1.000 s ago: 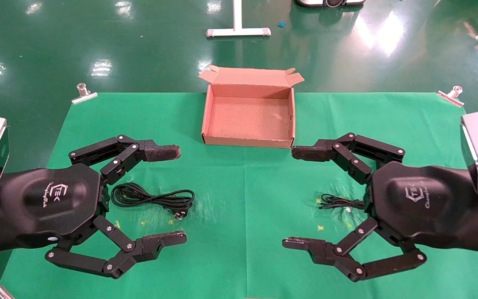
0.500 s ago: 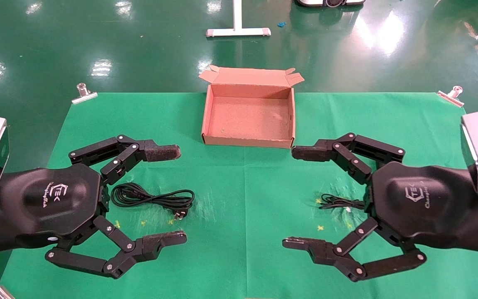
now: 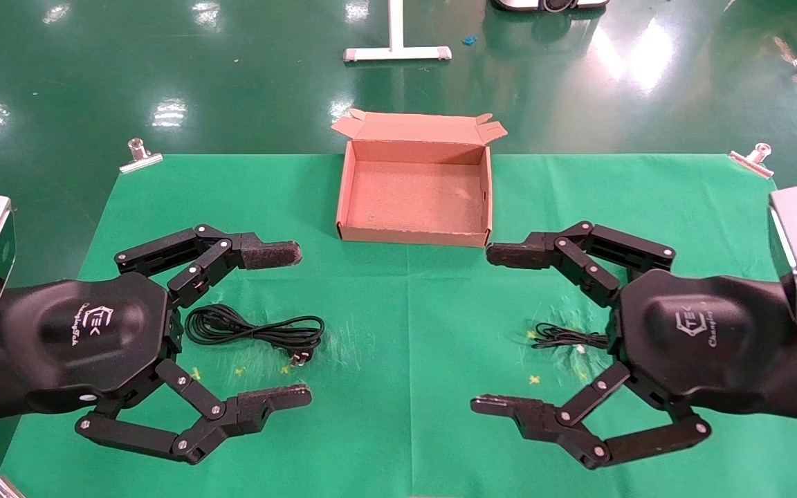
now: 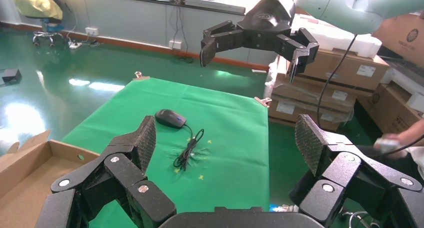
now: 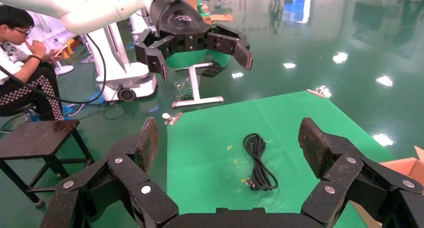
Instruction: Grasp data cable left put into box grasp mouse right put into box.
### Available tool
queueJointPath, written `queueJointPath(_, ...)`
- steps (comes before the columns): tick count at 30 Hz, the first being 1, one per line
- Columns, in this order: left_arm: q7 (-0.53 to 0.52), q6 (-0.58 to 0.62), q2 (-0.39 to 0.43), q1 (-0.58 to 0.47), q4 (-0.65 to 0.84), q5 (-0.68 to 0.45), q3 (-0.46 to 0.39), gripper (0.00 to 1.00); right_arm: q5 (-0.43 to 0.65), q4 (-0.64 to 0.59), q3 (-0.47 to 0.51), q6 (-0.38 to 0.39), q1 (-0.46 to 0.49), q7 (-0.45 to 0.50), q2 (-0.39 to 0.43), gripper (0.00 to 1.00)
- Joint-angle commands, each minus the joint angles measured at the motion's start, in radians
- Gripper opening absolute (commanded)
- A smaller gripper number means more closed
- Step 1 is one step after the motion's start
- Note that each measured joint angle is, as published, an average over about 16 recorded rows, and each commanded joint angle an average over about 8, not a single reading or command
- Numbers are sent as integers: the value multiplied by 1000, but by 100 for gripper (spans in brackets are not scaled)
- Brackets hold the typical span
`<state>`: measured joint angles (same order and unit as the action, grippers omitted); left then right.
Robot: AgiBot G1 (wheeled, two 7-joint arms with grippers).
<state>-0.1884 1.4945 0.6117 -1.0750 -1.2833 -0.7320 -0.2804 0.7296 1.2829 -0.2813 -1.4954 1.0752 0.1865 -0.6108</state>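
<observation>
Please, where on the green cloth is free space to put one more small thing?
Bare cloth lies between the data cable and the mouse cord, in front of the box. The back corners beside the box are also free. The sides are crowded: the open left gripper and right gripper hang there.

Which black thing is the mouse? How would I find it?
Start at the green cloth. On the side under the right pincer lies the mouse. It is a small oval with a thin cord, unlike the thick looped data cable.

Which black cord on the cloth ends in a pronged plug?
The data cable, the thick coiled loop below the left gripper. The mouse has a thinner, bundled cord.
</observation>
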Motion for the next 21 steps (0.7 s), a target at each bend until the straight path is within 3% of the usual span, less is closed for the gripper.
queueJointPath(1,0,0,0,0,0,0,0,100,0,0,0,0,0,0,0,100)
queueJointPath(11,15,-4,-4,-1,-10,-29,-6,100,4,1,-1,-2,-1,0,3,100)
queueJointPath(15,84,-50,-6,-9,-44,-185,-37,100,51,-5,-15,-3,-1,1,25,100)
queueJointPath(21,213,-165,23,-53,-72,-528,-116,100,144,-16,-39,10,-4,16,78,100)
